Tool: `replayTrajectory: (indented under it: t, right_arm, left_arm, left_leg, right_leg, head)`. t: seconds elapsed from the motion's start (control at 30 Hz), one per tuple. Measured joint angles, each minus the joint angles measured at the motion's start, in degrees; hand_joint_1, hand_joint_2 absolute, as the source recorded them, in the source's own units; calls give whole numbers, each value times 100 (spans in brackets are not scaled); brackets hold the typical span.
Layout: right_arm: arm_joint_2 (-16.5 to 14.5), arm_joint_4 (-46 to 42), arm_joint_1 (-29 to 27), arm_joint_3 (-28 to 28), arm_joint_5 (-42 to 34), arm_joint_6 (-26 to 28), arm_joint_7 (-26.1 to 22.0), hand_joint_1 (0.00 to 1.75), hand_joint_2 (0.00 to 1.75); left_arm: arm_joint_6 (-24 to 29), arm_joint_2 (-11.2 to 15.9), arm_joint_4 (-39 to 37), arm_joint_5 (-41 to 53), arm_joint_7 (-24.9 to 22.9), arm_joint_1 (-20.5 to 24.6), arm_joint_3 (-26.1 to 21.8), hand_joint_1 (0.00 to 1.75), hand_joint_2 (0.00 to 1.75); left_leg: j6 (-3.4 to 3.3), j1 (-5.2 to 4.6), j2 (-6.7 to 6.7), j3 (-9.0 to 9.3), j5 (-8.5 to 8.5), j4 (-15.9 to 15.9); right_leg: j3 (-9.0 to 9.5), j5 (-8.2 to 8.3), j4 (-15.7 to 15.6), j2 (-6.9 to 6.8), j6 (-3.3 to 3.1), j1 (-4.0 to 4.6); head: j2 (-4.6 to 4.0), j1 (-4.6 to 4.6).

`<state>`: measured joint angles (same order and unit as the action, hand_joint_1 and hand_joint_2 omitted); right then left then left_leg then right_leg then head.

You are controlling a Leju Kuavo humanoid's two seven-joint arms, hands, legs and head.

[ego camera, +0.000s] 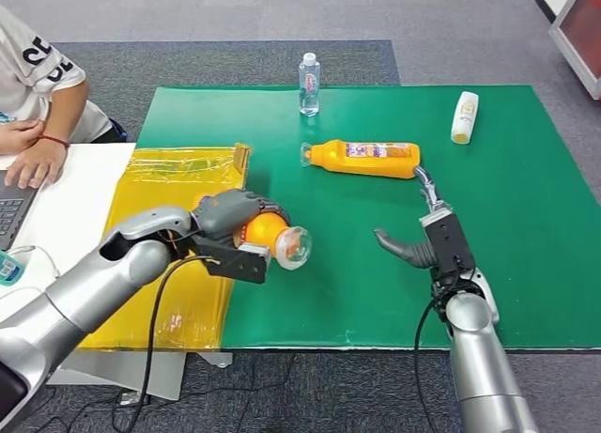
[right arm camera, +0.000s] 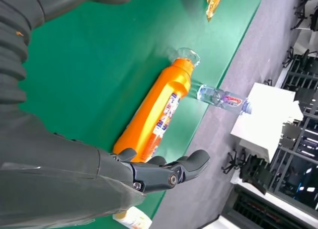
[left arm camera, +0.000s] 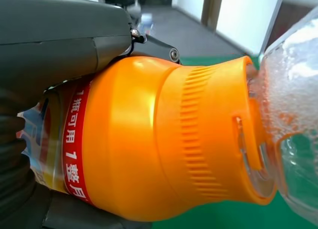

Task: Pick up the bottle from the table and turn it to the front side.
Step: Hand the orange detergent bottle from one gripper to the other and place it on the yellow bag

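Left hand: the left hand (ego camera: 230,228) has its fingers (ego camera: 234,260) wrapped around the bottle (ego camera: 272,236), clear cap beyond the fingertips, above the tabletop (ego camera: 340,301).
Right hand: the right hand (ego camera: 425,240) is empty, fingers (right arm camera: 187,165) spread.
Risk: the smooth body could slip while it is turned, if the grip loosens.
Around: second bottle (ego camera: 365,158) just past the right fingertips; water bottle (ego camera: 309,84), white bottle (ego camera: 465,116) farther off; yellow bag (ego camera: 184,170) under the left wrist.
In the way: nothing near the cap.
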<state>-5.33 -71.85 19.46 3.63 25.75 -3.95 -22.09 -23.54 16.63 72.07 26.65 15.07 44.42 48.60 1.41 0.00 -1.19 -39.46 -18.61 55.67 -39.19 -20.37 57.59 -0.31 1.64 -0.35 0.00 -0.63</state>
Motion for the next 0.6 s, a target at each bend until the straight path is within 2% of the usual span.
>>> replayTrajectory:
  t: [0.23,0.4,0.5,0.6]
  right_arm:
    - [-114,355,227,304,44,2,-52,0,175]
    - [-209,751,496,612,-37,-39,-128,0,175]
    - [-266,978,637,841,-102,-3,-140,0,175]
    - [-284,1116,724,1016,-126,36,-140,0,175]
  left_arm:
    - [-1093,382,-848,-793,364,846,597,175,175]
    - [-2245,853,-1036,-2206,481,1461,1328,175,175]
    - [-2348,1140,-1054,-2870,473,1789,1862,175,175]
    - [-2085,1355,-1126,-3105,489,1980,2261,175,175]
  left_leg:
    - [3,1,-2,0,7,0]
    - [3,1,-2,2,8,0]
    - [4,1,-2,4,7,0]
    - [4,1,-2,5,7,0]
  right_leg:
    - [-2,4,4,0,-2,2]
    - [0,3,6,2,-2,2]
    - [1,1,6,2,-4,1]
    - [1,0,6,1,-5,2]
  head:
    - [0,-1]
    - [0,-2]
    - [0,-2]
    - [0,-1]
